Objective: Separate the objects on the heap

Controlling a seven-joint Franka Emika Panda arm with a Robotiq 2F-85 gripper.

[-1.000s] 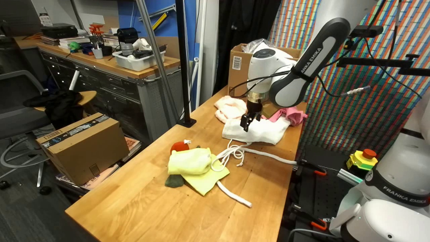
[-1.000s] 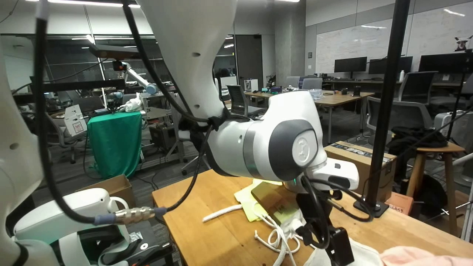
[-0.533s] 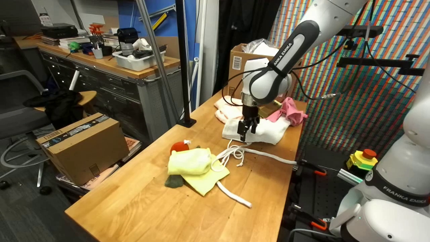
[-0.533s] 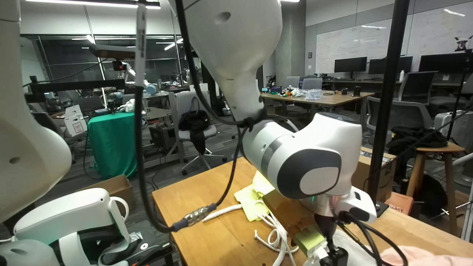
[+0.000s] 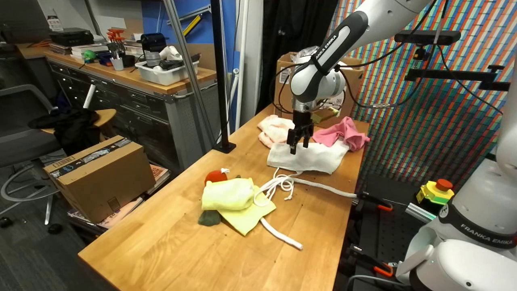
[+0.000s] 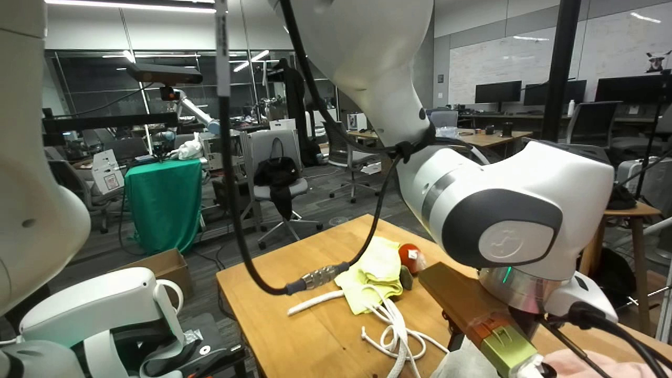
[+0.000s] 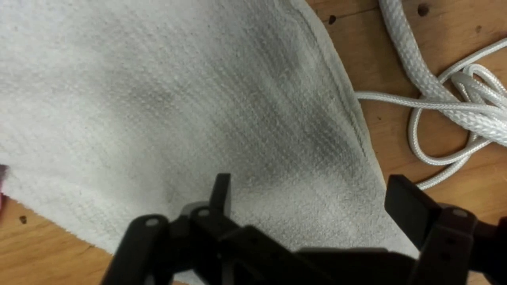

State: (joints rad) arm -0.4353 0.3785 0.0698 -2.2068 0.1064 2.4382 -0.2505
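Observation:
My gripper (image 5: 299, 144) hangs open over the white towel (image 5: 309, 157), with nothing held; in the wrist view its fingers (image 7: 412, 209) stand wide apart above the towel. Behind the towel lie a pale pink cloth (image 5: 276, 128) and a deeper pink cloth (image 5: 343, 132). Nearer the table's front, a folded yellow-green cloth (image 5: 232, 196) covers part of the red-and-green soft toy (image 5: 215, 177). The white cord (image 6: 396, 328) runs under and over the yellow-green cloth, its loops beside the towel. No single mound shows; the objects lie in groups. The arm blocks most of the gripper in an exterior view.
A cardboard box (image 5: 284, 87) stands at the table's far end, close behind the arm. Near the table edge rises a black post (image 5: 224, 146). A brown-and-green block (image 6: 472, 320) rides beside the wrist. Clamps (image 5: 375, 200) sit along the robot's side of the wooden table (image 5: 173, 258).
The arm has turned at the wrist, staying over the towel. My gripper dipped over the towel and moved back a little. The cloths, cord and toy have stayed put.

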